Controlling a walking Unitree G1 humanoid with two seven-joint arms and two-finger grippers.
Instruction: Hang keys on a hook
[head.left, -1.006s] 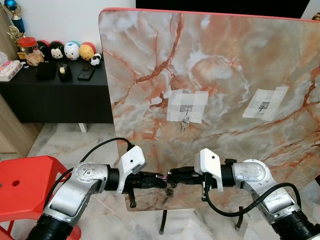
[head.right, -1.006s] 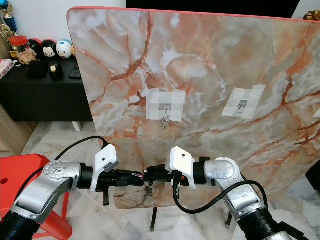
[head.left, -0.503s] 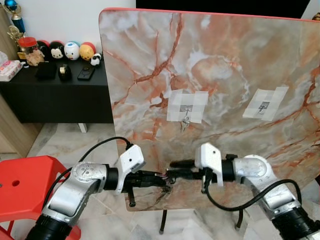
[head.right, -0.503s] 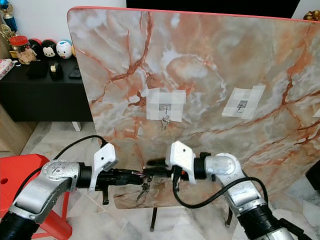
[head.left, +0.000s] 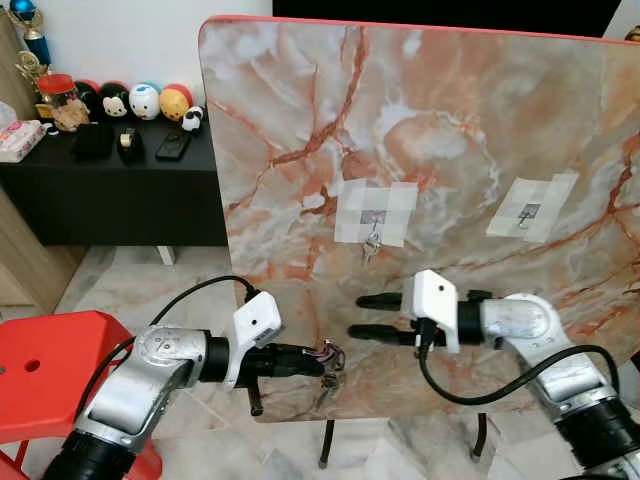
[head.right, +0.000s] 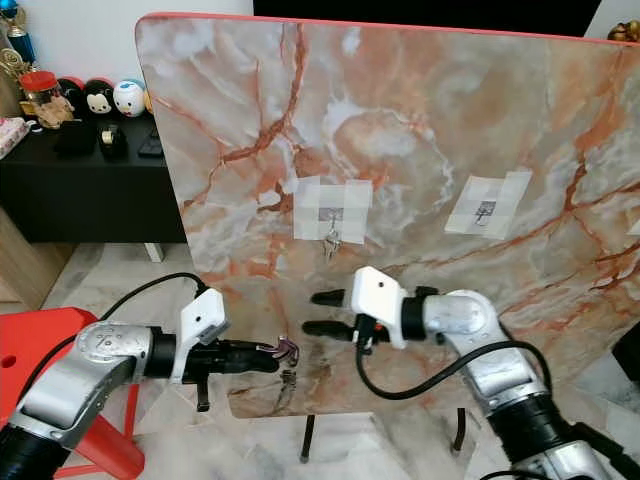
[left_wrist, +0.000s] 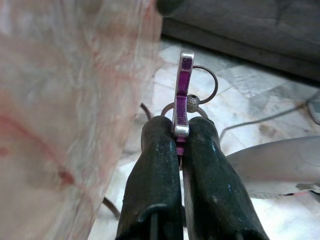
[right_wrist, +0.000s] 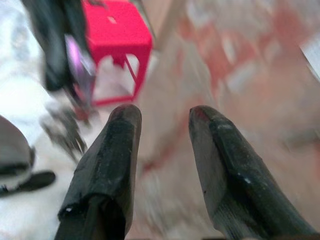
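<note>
Marble-patterned and veined in rust and grey, a large red-edged tabletop (head.left: 420, 150) stands tipped upright on a pale marble floor (head.left: 150, 280), with a black sideboard (head.left: 110, 190) at ten o'clock carrying a row of round cartoon figurines (head.left: 145, 100) and a red plastic stool (head.left: 50, 360) at eight o'clock. Two small metal hooks are fixed to the slab under patches of translucent tape: the nearer taped hook (head.left: 374, 215) at the centre already carries a small silver key (head.left: 370, 245), and the second taped hook (head.left: 529, 211) sits at three o'clock, bare. Low at six o'clock, the left gripper (head.left: 322, 365) has its two black fingers (left_wrist: 150, 165) clenched on a purple metal keychain clip (left_wrist: 182, 95) with wire rings (the bunch of keys (head.right: 287, 385) dangles below it, just in front of the slab's lower edge). The right gripper (head.left: 361, 316) hovers at two o'clock from that clip, apart from it, its fingers (right_wrist: 112, 150) spread wide with nothing between them and pointing across the face of the slab.
</note>
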